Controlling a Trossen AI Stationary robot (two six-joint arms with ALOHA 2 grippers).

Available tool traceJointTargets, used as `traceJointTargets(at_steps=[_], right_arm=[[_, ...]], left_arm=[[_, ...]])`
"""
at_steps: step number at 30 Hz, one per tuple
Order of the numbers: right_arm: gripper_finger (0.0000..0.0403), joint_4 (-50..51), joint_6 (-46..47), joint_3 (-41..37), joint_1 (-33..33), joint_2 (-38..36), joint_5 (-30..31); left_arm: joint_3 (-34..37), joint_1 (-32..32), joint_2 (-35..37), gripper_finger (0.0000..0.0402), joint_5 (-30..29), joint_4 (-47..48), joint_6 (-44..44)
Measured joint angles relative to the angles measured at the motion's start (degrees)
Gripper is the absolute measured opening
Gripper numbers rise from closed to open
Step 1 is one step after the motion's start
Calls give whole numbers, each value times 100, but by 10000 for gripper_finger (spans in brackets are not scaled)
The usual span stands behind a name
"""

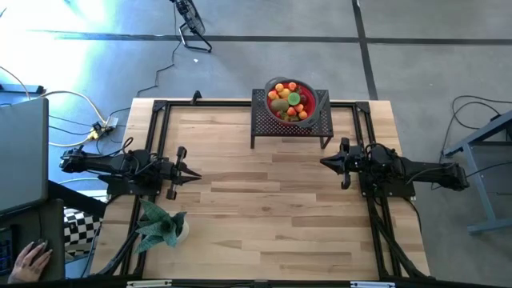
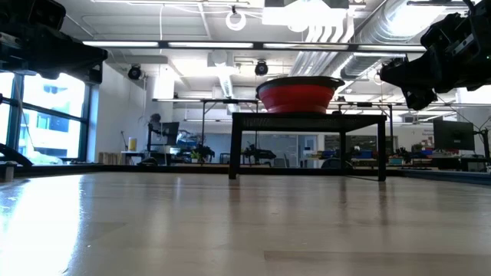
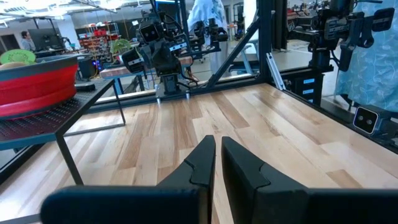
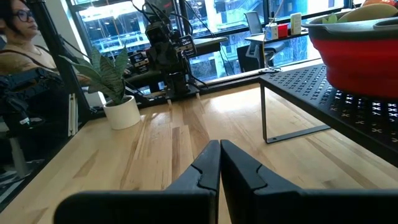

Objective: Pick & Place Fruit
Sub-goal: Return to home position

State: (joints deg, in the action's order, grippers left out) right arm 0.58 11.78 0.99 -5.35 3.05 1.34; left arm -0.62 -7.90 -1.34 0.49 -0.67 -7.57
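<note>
The shelf (image 1: 262, 120) stands on the table (image 1: 264, 232) at the middle of its far edge. The bowl (image 1: 319, 102) sits on the shelf, and the fruit (image 1: 288, 102) lies heaped in the bowl. The left claw (image 1: 196, 177) hangs above the table's left side and the right claw (image 1: 324, 162) above its right side, tips pointing toward each other, well apart. The plant (image 1: 164, 226) stands by the left edge, on the near side of the left claw. A person's hand (image 1: 30, 261) lies off the table, beyond its near left corner.
</note>
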Motion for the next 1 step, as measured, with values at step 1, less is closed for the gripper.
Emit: traceJointTargets(at_steps=[1], right_arm=[[5,2,0,0,0,0,0]], left_arm=[[0,0,-2,24,0,0,-1]])
